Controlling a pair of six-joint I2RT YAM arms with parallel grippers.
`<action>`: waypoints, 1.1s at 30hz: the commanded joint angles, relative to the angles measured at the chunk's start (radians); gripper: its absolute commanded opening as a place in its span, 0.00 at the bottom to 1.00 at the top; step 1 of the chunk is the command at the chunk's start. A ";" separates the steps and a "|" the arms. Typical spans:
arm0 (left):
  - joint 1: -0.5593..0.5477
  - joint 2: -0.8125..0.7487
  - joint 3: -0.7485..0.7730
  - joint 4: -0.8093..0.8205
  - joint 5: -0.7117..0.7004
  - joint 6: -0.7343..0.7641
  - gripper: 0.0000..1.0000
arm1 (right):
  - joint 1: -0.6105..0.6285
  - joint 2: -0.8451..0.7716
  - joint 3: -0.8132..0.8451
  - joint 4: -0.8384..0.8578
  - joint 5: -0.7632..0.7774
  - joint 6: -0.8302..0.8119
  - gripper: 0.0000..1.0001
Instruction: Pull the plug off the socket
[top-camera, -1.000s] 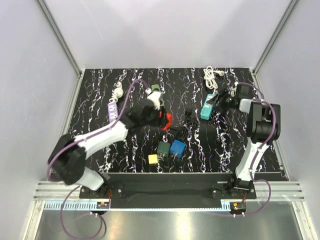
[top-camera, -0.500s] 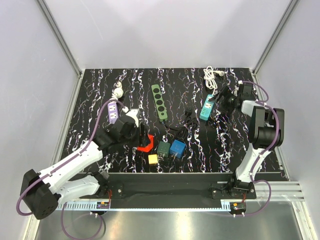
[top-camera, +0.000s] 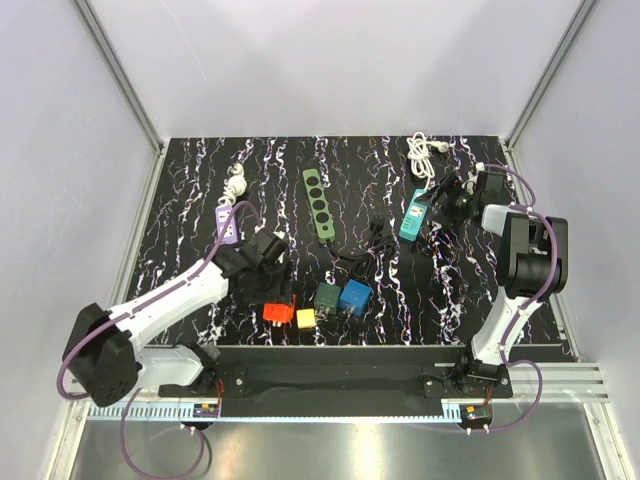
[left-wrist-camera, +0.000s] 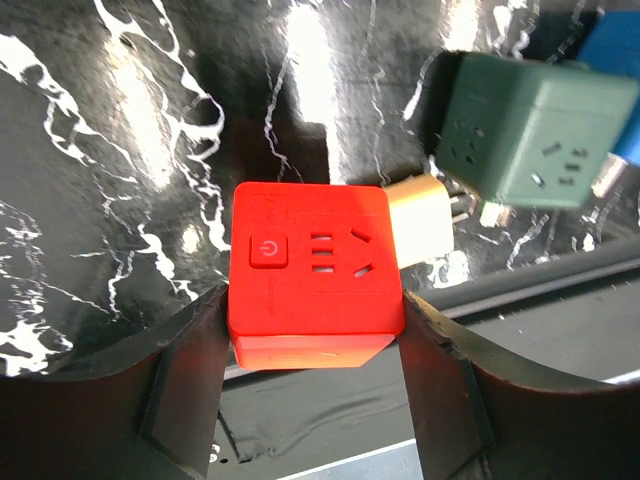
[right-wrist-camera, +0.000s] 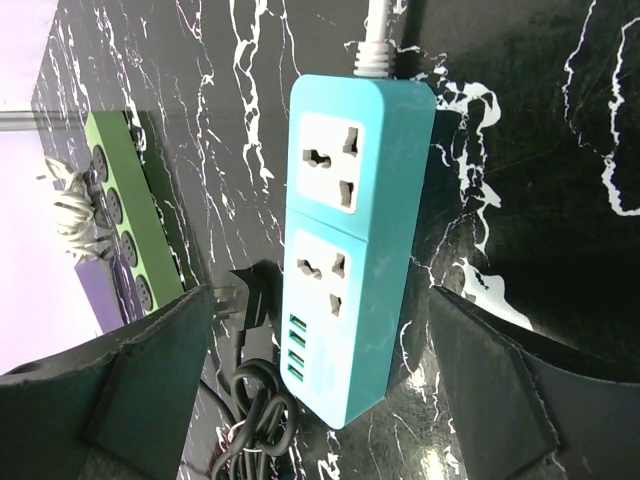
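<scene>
At the far left of the marbled surface (top-camera: 190, 180) a purple power strip (top-camera: 228, 222) is seen. Nearer, the left claw (left-wrist-camera: 312, 320) is pinched on a red cube socket (left-wrist-camera: 310, 265), its pads pressed against two opposite sides. Just right of the cube a small yellow plug adapter (left-wrist-camera: 425, 225) lies with its prongs turned away, then a green cube socket (left-wrist-camera: 530, 130) and a blue cube socket (top-camera: 354, 297). A green power strip (top-camera: 319, 203) lies farther back, mid-scene.

The black plug (right-wrist-camera: 245, 300) is found right of centre, lying on the surface just left of the teal power strip (right-wrist-camera: 350, 250), prongs bare. Both outlets of that strip are seen empty, so the plug is judged to be free already. The right claw (right-wrist-camera: 320, 300) is spread wide astride the strip, neither finger touching it.

The plug is judged light and rigid, with smooth, somewhat slippery plastic, and its cord limp. It would best be taken across the flat sides of its body, never by the cord or the prongs. The strip is likely light enough to slide or lift if not held down. A white coiled cable (top-camera: 423, 152) lies at the far right
</scene>
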 joint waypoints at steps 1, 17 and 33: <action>-0.003 0.038 0.060 -0.007 -0.054 0.019 0.00 | -0.001 -0.023 -0.018 0.047 -0.012 0.000 0.94; 0.032 0.131 0.088 0.085 -0.149 0.066 0.57 | -0.001 -0.049 -0.016 0.032 0.001 -0.033 1.00; 0.057 -0.084 0.063 0.099 -0.188 0.112 0.99 | 0.010 -0.102 -0.022 -0.042 0.128 -0.070 1.00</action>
